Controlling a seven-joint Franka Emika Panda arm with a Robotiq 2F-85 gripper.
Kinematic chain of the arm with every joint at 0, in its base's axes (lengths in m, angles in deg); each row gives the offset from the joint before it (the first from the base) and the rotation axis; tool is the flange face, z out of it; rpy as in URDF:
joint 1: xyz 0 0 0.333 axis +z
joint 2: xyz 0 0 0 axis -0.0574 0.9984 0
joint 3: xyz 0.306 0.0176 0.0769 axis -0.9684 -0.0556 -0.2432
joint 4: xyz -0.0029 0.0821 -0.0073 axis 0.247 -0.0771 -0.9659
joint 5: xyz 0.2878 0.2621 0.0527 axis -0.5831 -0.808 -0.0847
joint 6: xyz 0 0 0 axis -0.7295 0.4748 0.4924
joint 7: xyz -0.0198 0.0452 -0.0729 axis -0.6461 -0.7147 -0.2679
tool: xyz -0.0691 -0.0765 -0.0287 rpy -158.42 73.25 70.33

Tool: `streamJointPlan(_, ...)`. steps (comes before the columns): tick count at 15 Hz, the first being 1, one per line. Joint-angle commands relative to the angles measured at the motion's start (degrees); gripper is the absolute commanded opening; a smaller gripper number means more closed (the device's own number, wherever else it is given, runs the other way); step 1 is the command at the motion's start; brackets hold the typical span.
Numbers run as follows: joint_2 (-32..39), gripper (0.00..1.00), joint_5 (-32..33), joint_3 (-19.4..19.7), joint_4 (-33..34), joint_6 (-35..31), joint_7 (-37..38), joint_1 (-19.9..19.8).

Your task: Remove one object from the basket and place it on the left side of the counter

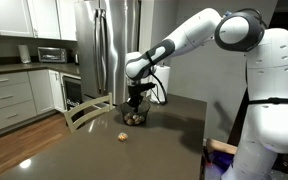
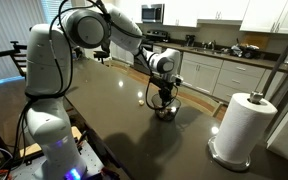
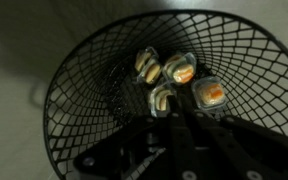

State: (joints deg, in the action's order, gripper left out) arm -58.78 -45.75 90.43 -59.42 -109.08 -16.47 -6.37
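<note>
The dark wire basket (image 3: 74,80) stands on the dark counter (image 1: 74,155) and shows in both exterior views (image 1: 137,118) (image 2: 165,110). It holds several small pale wrapped objects, two of them with orange centres (image 3: 210,94) (image 3: 180,69). My gripper (image 3: 181,110) reaches down into the basket (image 1: 136,104) (image 2: 165,97). Its dark fingers lie close together, with their tips at one pale object (image 3: 160,98). I cannot tell whether that object is held. One small pale object (image 1: 122,137) lies on the counter in front of the basket.
A paper towel roll (image 2: 241,125) stands on the counter near the basket. A white chair back (image 1: 87,110) rises at the counter's edge. A steel fridge (image 1: 109,45) and white cabinets (image 1: 9,95) stand beyond.
</note>
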Motion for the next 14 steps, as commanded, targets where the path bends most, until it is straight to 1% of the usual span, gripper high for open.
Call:
streamJointPlan(1, -0.56, 0.35, 1.54, 0.22, -0.90, 0.39, 2.04, 0.29)
streamJointPlan(6, 0.79, 0.68, 1.66, 0.29, -0.58, -1.47, 1.46, 0.13)
streamJointPlan(7, 1.07, 0.73, 1.90, 0.34, -0.54, -2.11, 1.27, 0.14)
streamJointPlan(10, 1.95, 0.94, 1.83, 0.35, -0.12, -2.79, 0.78, 0.00)
streamJointPlan(11, 2.40, 0.98, 1.79, 0.35, 0.09, -3.04, 0.62, -0.05)
streamJointPlan(12, 2.70, 1.00, 1.70, 0.36, 0.20, -3.19, 0.57, -0.08)
streamJointPlan(14, 3.53, 1.00, 1.37, 0.33, 0.52, -3.36, 0.32, -0.19)
